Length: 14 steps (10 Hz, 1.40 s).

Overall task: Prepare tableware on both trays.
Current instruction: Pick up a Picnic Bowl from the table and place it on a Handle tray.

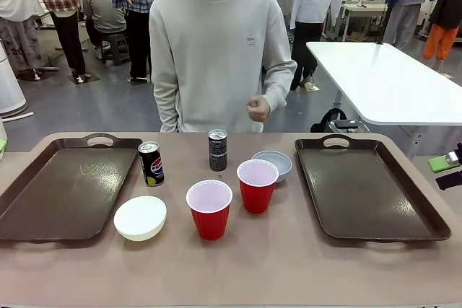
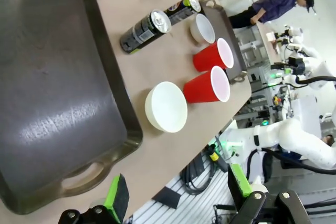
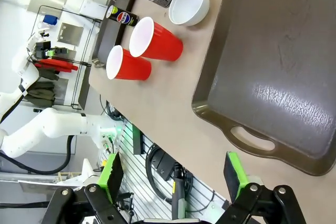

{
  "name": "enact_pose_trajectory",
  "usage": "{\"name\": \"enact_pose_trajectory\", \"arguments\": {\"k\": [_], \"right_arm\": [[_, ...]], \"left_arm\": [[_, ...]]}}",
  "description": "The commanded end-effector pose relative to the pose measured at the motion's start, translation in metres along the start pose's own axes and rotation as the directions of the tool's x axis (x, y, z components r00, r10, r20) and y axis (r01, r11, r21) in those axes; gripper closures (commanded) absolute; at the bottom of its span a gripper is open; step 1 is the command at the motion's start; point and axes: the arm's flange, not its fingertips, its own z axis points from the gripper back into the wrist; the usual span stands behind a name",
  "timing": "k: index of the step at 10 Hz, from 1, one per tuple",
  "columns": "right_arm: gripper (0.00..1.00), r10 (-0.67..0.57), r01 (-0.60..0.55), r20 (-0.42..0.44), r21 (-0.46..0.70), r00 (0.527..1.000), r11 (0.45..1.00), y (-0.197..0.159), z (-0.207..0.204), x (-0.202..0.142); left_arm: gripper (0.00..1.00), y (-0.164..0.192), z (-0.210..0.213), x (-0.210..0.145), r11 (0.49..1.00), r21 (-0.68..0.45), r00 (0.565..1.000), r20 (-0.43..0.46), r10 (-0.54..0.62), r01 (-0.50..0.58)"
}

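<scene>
Above the near edge of the counter, the left tool hangs with its green pads spread wide and nothing between them. Just beyond it lies the cut-out handle of the left tray, which is bare inside. Past that tray's rim sits the white bowl, upright on the counter and close to the tray. Beside it stands the near red cup, then the far red cup. The Pepsi can and the second can stand farther along.

The right tool hangs off the same near edge, its jaws also wide and holding nothing. The handle end of the right tray lies just ahead of it, and that tray too holds nothing. The grey-blue bowl rests on the counter just beside that tray's long rim, near the far red cup.

From the front, all six pieces stand between the two trays: the white bowl by the left tray, the Pepsi can behind it, the second can near the middle. The grey-blue bowl lies towards the right tray. A person stands at the far side, one hand loosely curled above the counter.
</scene>
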Motion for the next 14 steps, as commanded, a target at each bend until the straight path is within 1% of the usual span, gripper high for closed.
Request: {"name": "enact_pose_trajectory", "arguments": {"k": [1, 4, 5, 6, 7, 8, 9, 10, 11, 13, 14], "right_arm": [[0.00, 0.002, -0.002, 0.007, 0.018, 1.000, 1.000, 0.000, -0.001, 0.002], [0.00, 0.002, -0.002, 0.007, 0.018, 1.000, 1.000, 0.000, -0.001, 0.002], [0.00, 0.002, -0.002, 0.007, 0.018, 1.000, 1.000, 0.000, -0.001, 0.002], [0.00, 0.002, -0.002, 0.007, 0.018, 1.000, 1.000, 0.000, -0.001, 0.002], [0.00, 0.002, -0.002, 0.007, 0.018, 1.000, 1.000, 0.000, -0.001, 0.002], [0.00, 0.002, -0.002, 0.007, 0.018, 1.000, 1.000, 0.000, -0.001, 0.002], [0.00, 0.002, -0.002, 0.007, 0.018, 1.000, 1.000, 0.000, -0.001, 0.002], [0.00, 0.002, -0.002, 0.007, 0.018, 1.000, 1.000, 0.000, -0.001, 0.002], [0.00, 0.002, -0.002, 0.007, 0.018, 1.000, 1.000, 0.000, -0.001, 0.002], [0.00, 0.002, -0.002, 0.007, 0.018, 1.000, 1.000, 0.000, -0.001, 0.002], [0.00, 0.002, -0.002, 0.007, 0.018, 1.000, 1.000, 0.000, -0.001, 0.002]], "left_arm": [[0.00, 0.002, 0.001, -0.001, 1.000, -0.019, 1.000, 0.010, 0.004, -0.004], [0.00, 0.002, 0.001, -0.001, 1.000, -0.019, 1.000, 0.010, 0.004, -0.004], [0.00, 0.000, 0.000, 0.000, 1.000, 0.000, 1.000, 0.000, 0.001, -0.001], [0.00, -0.017, -0.019, 0.003, 0.994, 0.094, 0.998, -0.027, -0.049, 0.051], [0.00, -0.030, -0.022, 0.007, 0.992, 0.104, 0.997, -0.032, -0.067, 0.070], [0.00, -0.038, -0.022, 0.011, 0.987, 0.137, 0.997, -0.020, -0.079, 0.081], [0.00, -0.050, -0.028, 0.013, 0.964, 0.237, 0.993, -0.024, -0.118, 0.120], [0.00, -0.072, -0.047, 0.011, 0.914, 0.362, 0.983, -0.079, -0.168, 0.185], [0.00, -0.089, -0.069, 0.017, 0.867, 0.435, 0.969, -0.144, -0.201, 0.244], [0.00, -0.115, -0.120, 0.018, 0.780, 0.520, 0.933, -0.268, -0.240, 0.350], [0.00, -0.124, -0.153, 0.009, 0.734, 0.545, 0.910, -0.321, -0.264, 0.405]]}}
